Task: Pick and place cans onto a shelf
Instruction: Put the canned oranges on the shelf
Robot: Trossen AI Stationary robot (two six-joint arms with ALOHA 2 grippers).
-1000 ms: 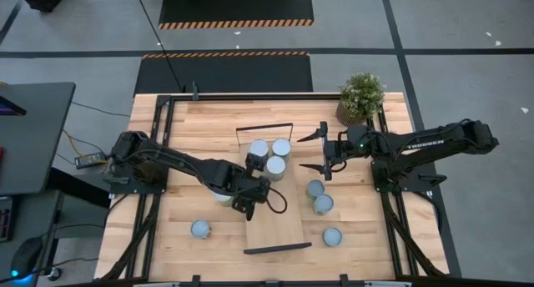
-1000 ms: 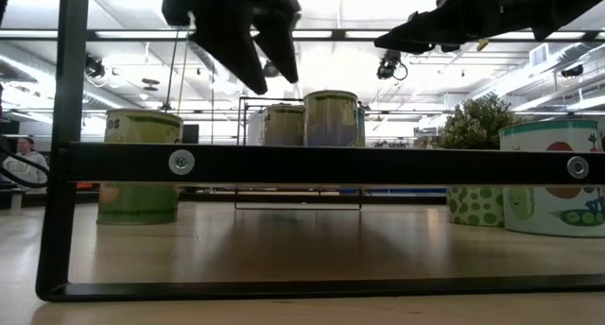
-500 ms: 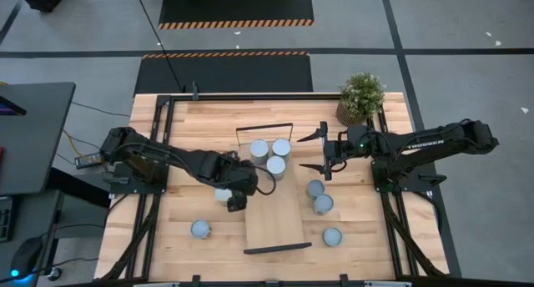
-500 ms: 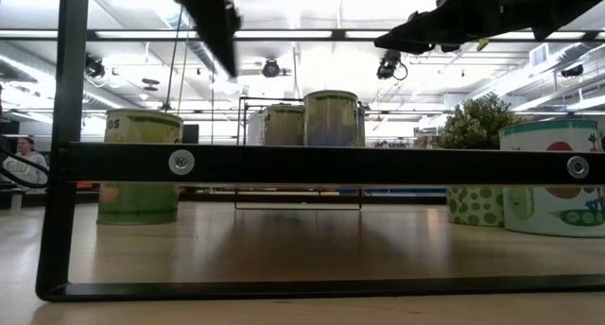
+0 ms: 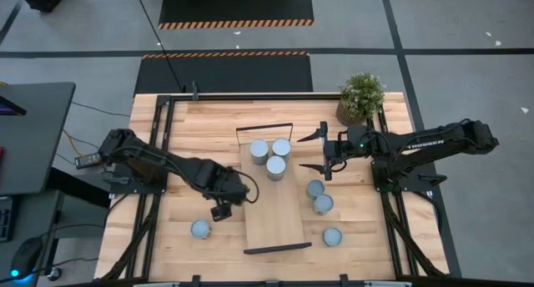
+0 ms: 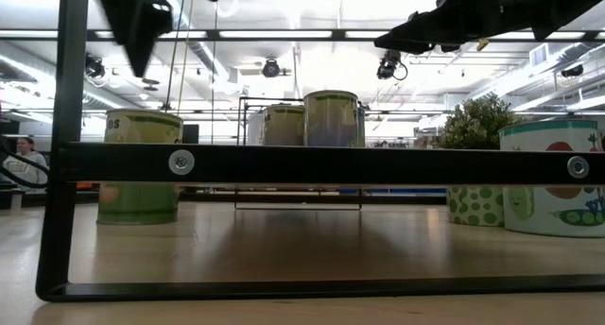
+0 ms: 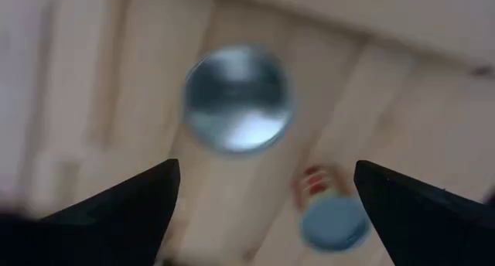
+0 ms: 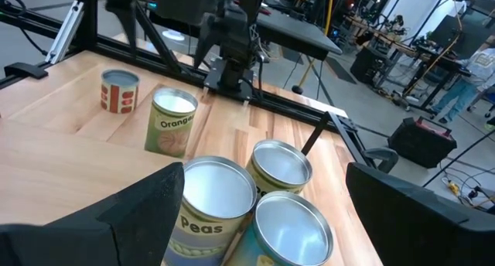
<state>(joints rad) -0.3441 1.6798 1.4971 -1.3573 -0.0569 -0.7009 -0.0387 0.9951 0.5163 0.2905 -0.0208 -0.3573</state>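
Note:
The shelf (image 5: 275, 216) lies along the table's middle, with three cans (image 5: 274, 168) standing on its far end. My left gripper (image 5: 219, 210) hangs open, pointing down, over the table just left of the shelf. Below it stand a shiny-topped can (image 7: 236, 98) and a red-labelled can (image 7: 332, 217); neither is between its fingers. The red-labelled can (image 5: 200, 229) stands near the left front. My right gripper (image 5: 322, 154) waits open and level, right of the shelf's far end, facing the three cans (image 8: 216, 196).
Three more cans (image 5: 323, 203) stand on the table right of the shelf. A potted plant (image 5: 360, 96) sits at the far right corner. The shelf's black end frame (image 6: 302, 162) fills the low view's foreground. An "Orange" can (image 8: 172, 121) stands left of the shelf.
My left gripper has moved from above the shelf's left edge toward the table's left edge, rolling about its own axis and tipping to point straight down. It has stayed open with nothing in it. No can has moved.

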